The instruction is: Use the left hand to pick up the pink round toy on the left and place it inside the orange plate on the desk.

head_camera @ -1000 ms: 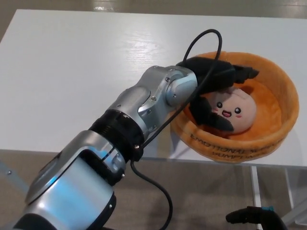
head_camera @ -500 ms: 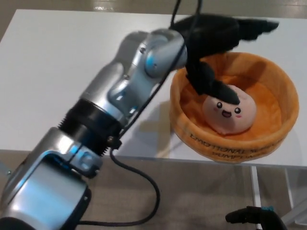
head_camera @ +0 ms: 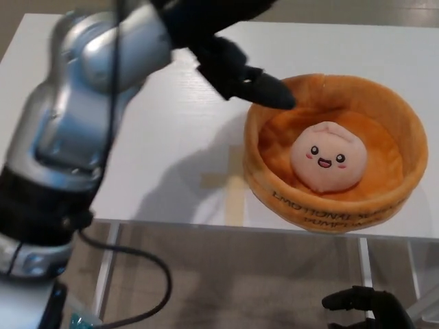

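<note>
Head view shows the pink round toy (head_camera: 327,165) sitting face-up inside the orange plate (head_camera: 384,110), which rests on the right side of the white desk (head_camera: 103,164), near its front edge. The left robot hand (head_camera: 236,65) hangs above the desk just left of the plate's rim, holding nothing; its dark fingers (head_camera: 271,92) point toward the plate, clear of the toy. Much of it is cut off at the top, so I cannot tell how far they spread. To my eye the placing is done, and only drawing the arm back is left. At the bottom right the right robot hand (head_camera: 363,305) hangs low beside the desk, its pose unclear. Beyond the desk's near edge I see brown floor.
</note>
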